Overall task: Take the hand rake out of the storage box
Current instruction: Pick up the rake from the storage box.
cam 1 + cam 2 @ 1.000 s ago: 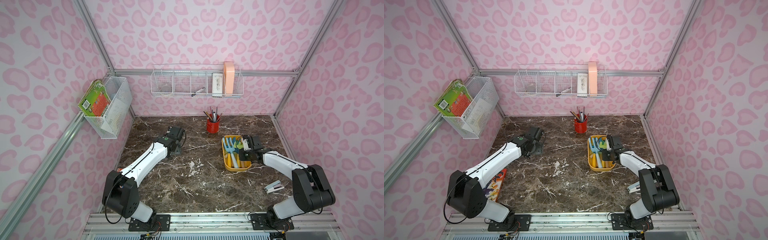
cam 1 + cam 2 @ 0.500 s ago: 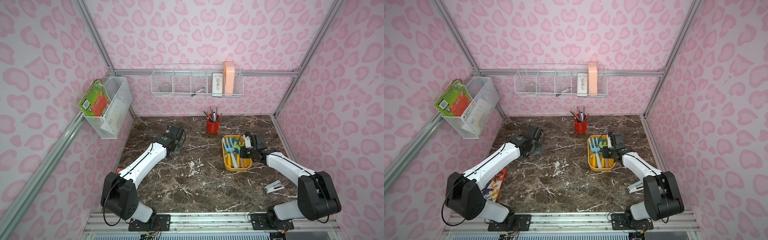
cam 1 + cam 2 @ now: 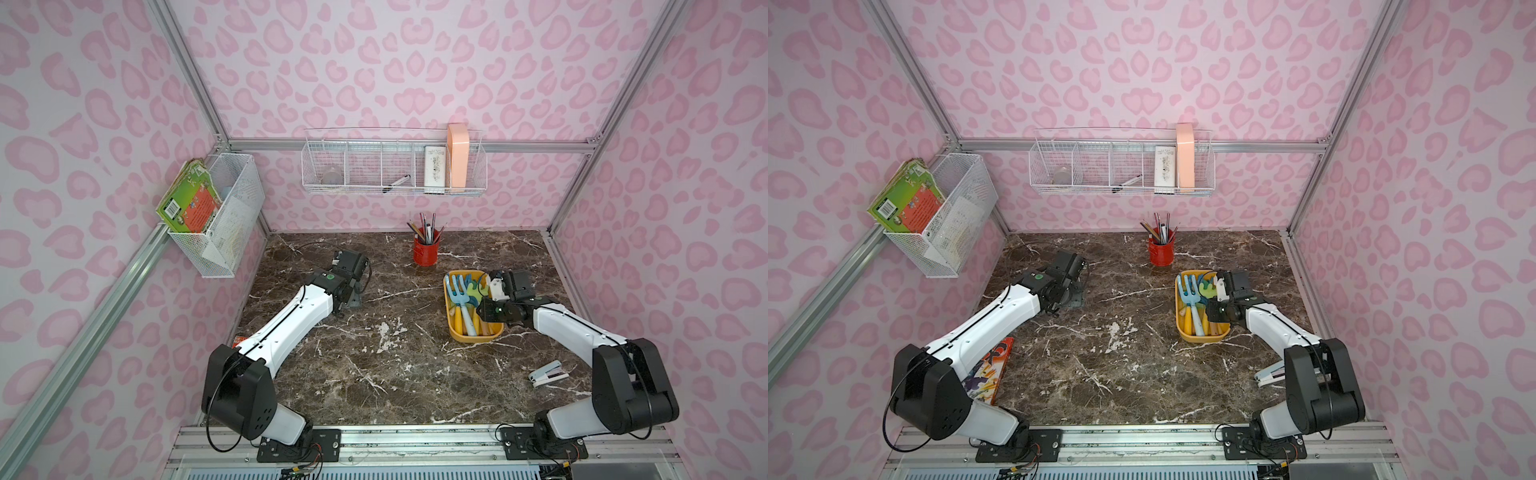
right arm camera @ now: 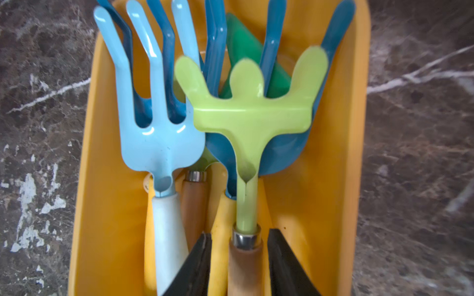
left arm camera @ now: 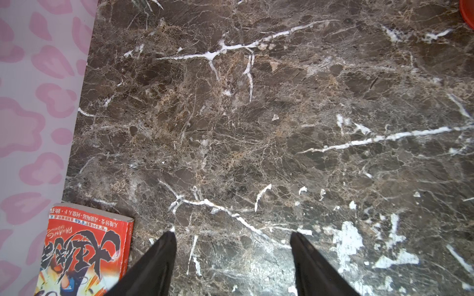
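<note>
1. We see the right arm (image 3: 573, 328) bent at the elbow. It reaches in over the right side of the storage box (image 3: 473, 336), which sits on the right half of the marble table (image 3: 374, 374), nearer us than the red pencil cup (image 3: 424, 253).
2. The right gripper (image 4: 239, 233) is narrowly parted. Its black fingers (image 4: 195, 269) flank the wooden handle of the hand rake (image 4: 251, 115), and a sliver of yellow shows beside one finger, so it is not clamped.
3. The hand rake lies inside the box on top of the other tools. It has a glossy lime-green head with three rounded tines and a chrome ferrule.
4. Beside it lies a pale-blue fork (image 4: 159, 143) with a white handle, over dark-blue tools.
5. The left arm (image 3: 291, 320) stretches forward over the table's left rear. The left gripper (image 5: 232, 234) stands wide above bare veined marble, holding nothing.
6. A red-covered book (image 5: 84, 251) at the wall bears black brush-style Chinese characters. Its small Latin lettering appears to read "DAWANG".
</note>
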Robot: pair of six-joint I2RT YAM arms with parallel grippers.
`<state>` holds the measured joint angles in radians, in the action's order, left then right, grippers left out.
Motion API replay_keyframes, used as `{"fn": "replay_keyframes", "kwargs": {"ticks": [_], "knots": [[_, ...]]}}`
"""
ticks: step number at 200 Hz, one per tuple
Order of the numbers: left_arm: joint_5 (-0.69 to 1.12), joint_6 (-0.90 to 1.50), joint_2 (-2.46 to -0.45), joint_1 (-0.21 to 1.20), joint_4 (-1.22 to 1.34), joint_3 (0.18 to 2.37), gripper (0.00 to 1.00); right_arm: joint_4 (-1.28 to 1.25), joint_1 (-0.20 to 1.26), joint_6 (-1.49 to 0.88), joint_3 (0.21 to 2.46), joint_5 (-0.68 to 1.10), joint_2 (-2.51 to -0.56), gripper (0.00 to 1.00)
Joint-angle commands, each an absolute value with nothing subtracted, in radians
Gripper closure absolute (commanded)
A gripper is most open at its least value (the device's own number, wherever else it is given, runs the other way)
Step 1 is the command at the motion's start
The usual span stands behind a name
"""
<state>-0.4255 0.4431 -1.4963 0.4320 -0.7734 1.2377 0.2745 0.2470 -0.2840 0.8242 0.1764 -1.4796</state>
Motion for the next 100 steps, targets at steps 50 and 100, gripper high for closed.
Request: {"fn": "replay_keyframes", "kwargs": {"ticks": [50,100], "knots": [[-0.446,0.454,-1.463,0.432,-0.815,1.241,0.25,0.268,0.263,-0.290,0.824,0.161,-1.559,0.76],[-0.460,0.453,-1.464,0.431,-0.823,1.258,0.25,0.307,0.273,-0.305,0.864,0.130,-1.485,0.89]]}}
